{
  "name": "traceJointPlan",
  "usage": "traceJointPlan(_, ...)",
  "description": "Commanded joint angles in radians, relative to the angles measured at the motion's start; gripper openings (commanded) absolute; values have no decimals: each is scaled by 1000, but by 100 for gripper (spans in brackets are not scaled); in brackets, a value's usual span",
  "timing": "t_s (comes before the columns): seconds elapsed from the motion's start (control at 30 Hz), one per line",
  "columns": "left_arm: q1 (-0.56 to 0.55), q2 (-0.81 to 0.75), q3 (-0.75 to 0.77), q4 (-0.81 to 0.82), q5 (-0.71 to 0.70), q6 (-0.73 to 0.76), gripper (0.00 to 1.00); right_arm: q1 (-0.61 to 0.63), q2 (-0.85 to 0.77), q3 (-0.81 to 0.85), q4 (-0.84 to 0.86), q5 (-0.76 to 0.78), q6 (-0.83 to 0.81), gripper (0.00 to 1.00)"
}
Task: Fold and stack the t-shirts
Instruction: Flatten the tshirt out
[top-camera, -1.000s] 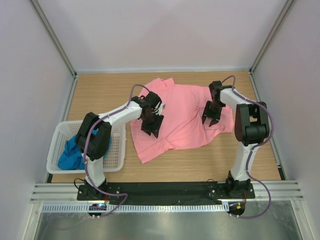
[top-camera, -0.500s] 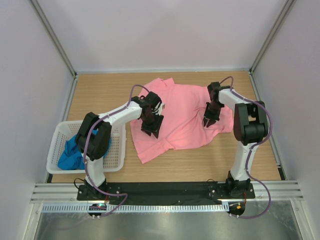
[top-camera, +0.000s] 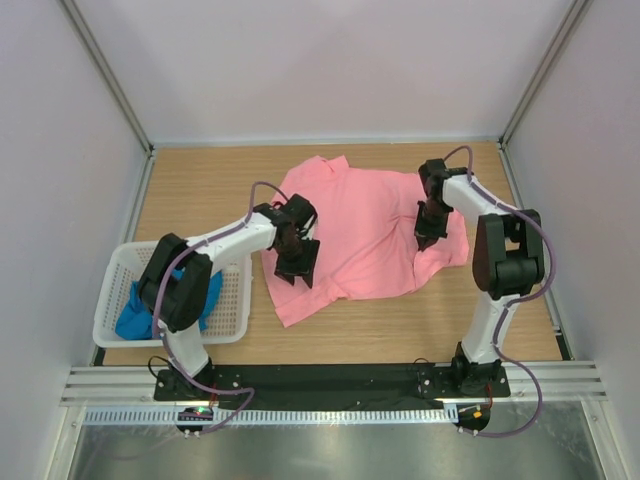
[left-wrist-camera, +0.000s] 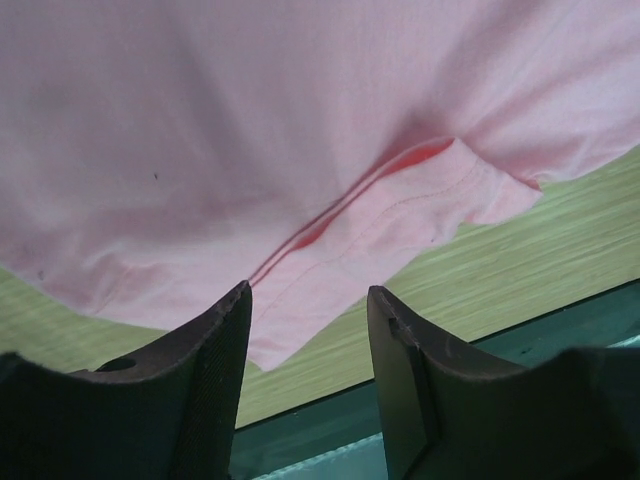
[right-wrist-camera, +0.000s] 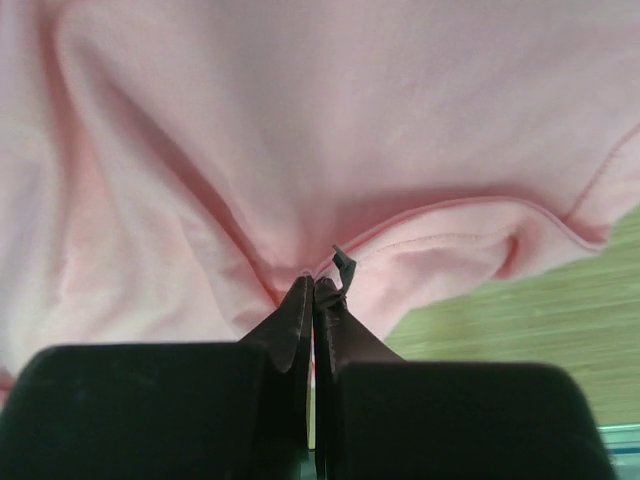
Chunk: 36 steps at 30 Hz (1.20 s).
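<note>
The salmon pink t-shirt (top-camera: 370, 225) lies spread and rumpled across the middle of the wooden table (top-camera: 200, 190). My left gripper (top-camera: 298, 268) hovers open over its near-left part; in the left wrist view the gripper (left-wrist-camera: 310, 290) frames a hem edge of the pink t-shirt (left-wrist-camera: 250, 130) with nothing between the fingers. My right gripper (top-camera: 428, 235) is shut on a pinch of cloth by the right sleeve. In the right wrist view folds of the pink t-shirt (right-wrist-camera: 330, 120) pucker into the gripper (right-wrist-camera: 315, 280). The bright blue t-shirt (top-camera: 140, 310) lies bunched in the basket.
A white perforated basket (top-camera: 238, 300) stands at the near left of the table, next to the left arm. White walls enclose the table at the left, back and right. Bare wood (right-wrist-camera: 560, 310) shows beyond the shirt's near edge.
The right gripper has closed from open onto the pink cloth near the right sleeve. The left gripper has shifted a little nearer and to the left over the shirt and opened slightly wider.
</note>
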Motion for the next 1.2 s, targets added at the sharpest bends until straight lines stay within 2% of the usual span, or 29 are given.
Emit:
traceJointPlan(0.0, -17, -104, -44, -8, -46, -102, 52, 0, -144, 4, -41, 29, -14, 1)
traceJointPlan(0.13, -18, -167, -104, -42, -125, -155, 49, 0, -225, -50, -46, -26, 1, 1)
traceJointPlan(0.27, -18, -229, -187, -31, -142, -192, 45, 2, -291, -95, -40, -87, 5, 1)
traceJointPlan(0.4, -18, -233, -221, -36, -174, -190, 45, 3, -319, -139, -35, -104, -3, 1)
traceJointPlan(0.5, -18, -238, -238, -44, -180, -201, 38, 8, -333, -156, -29, -121, -5, 1)
traceJointPlan(0.6, -23, -243, -270, -27, -174, -218, 37, 14, -339, -159, -27, -120, -9, 1)
traceJointPlan(0.87, -32, -172, -261, -27, -226, -210, 38, 25, -336, -164, -23, -124, -14, 1)
traceJointPlan(1.17, -32, -105, -241, -1, -223, -183, 37, 25, -345, -171, -21, -118, -18, 1)
